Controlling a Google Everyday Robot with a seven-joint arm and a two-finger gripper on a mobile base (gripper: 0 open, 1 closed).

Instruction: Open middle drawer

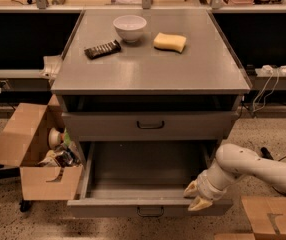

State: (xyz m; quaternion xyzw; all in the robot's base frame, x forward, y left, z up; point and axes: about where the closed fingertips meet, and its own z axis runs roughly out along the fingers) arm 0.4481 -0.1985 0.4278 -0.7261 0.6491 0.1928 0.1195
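Middle drawer (108, 207) is pulled well out below the closed upper drawer (193, 125), and I see only bare grey floor inside. Its dark loop handle (150, 211) sits centred on the front. Gripper (197, 196) is at the drawer's front right corner, over the rim. The fingers (201, 203) are spread apart and hold nothing. On the cabinet top (148, 71): white bowl (130, 27), yellow sponge (170, 42), dark bar (102, 49). An open cardboard box (33, 149) sits to the left.

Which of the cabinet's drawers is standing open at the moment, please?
The middle drawer, pulled well out, with the gripper at its front right corner. The drawer above is shut.
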